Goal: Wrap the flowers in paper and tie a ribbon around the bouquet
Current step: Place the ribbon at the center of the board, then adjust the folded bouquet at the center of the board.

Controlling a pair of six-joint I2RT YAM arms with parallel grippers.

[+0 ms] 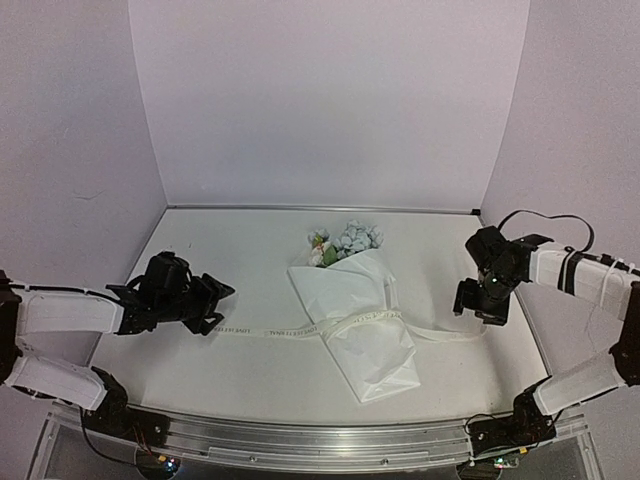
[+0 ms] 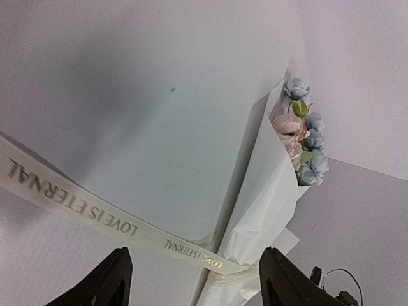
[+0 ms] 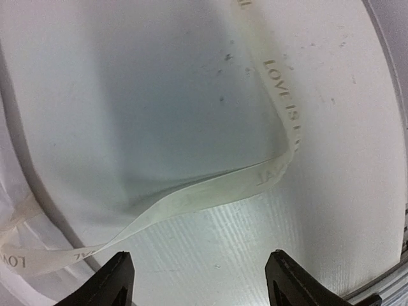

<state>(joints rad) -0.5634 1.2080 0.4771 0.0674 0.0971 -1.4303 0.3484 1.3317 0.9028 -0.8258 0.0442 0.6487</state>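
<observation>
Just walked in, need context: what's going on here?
A paper-wrapped bouquet lies on the table, flowers poking out its far end. A ribbon circles its waist, with a tail trailing toward each side. The left arm and right arm flank it, jaws open, holding nothing; the tails lie loose.

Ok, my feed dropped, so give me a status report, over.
Left end effector, right end effector open, empty. Bouquet on table, ribbon round its waist, ends trailing sideways. Nothing in the way.
</observation>
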